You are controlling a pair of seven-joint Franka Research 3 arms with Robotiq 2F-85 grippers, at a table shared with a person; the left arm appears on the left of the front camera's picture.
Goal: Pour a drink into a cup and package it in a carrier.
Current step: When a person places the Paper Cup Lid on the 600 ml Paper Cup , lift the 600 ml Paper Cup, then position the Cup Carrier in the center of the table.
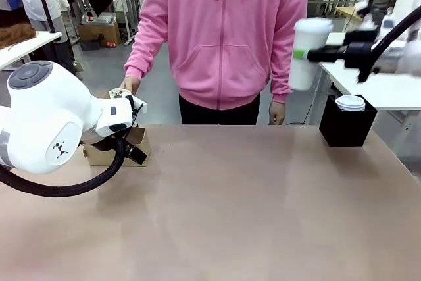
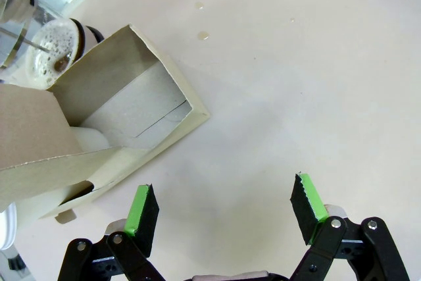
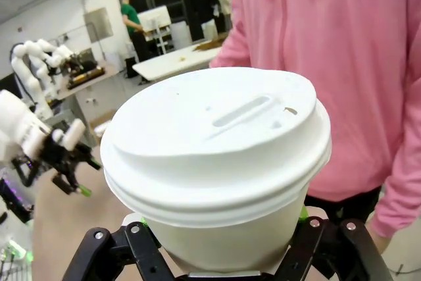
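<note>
Cup (image 3: 217, 156) snug btw R gripper (image 1: 304, 54) pads (image 3: 302, 214), mid-air; L gripper (image 2: 223, 210) wide apart, carrier (image 2: 131, 106) just beside.

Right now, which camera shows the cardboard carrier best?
The left wrist camera: it looks down at close range into the carrier and its open slot. The front camera catches just part of the carrier, mostly hidden behind the left arm. The right wrist camera faces the cup instead.

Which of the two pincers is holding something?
The right pincer, clamped on the tall white lidded cup; the left pincer stands open and empty beside the cardboard carrier.
</note>
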